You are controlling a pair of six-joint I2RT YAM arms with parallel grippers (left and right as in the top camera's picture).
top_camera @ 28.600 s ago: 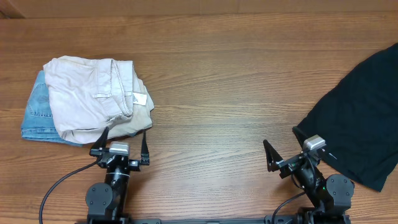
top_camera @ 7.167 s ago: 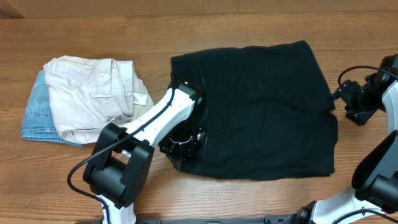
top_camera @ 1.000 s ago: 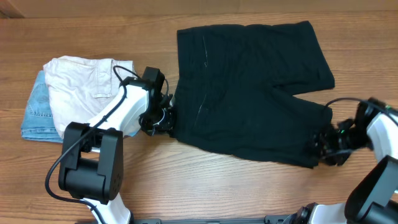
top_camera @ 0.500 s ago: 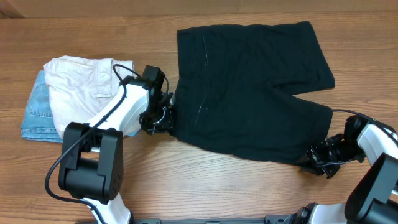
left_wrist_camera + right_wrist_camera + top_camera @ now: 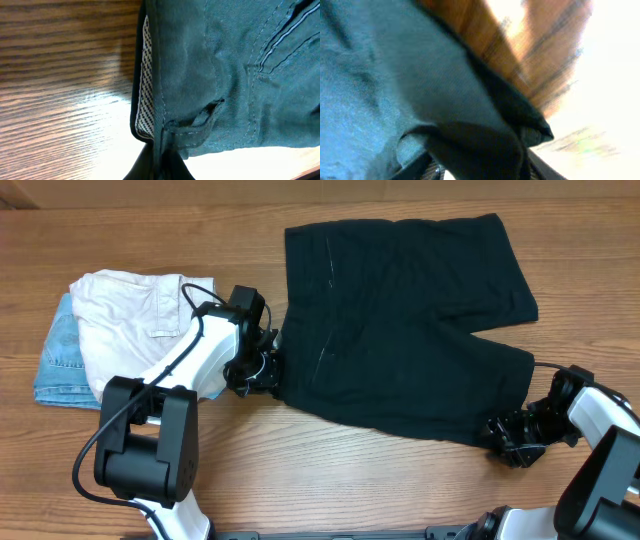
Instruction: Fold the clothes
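Black shorts [image 5: 400,320]: flat on table [image 5: 380,490], right of centre, not yet folded. Left claw [image 5: 270,378] clamped on waistband [image 5: 150,90]; right claw [image 5: 506,442] closing on near hem [image 5: 485,100]. Folded pile [image 5: 130,330] at left, seemingly done.

Shorts [image 5: 400,330] on table [image 5: 350,485]. Folded pile [image 5: 130,340] left of shorts. Left hand [image 5: 262,372] at their left edge, right hand [image 5: 510,442] at near-right corner.

Both arms are seen extended low, left gripper [image 5: 263,370] clamped on shorts and right gripper [image 5: 506,441] closing on them [image 5: 400,330].
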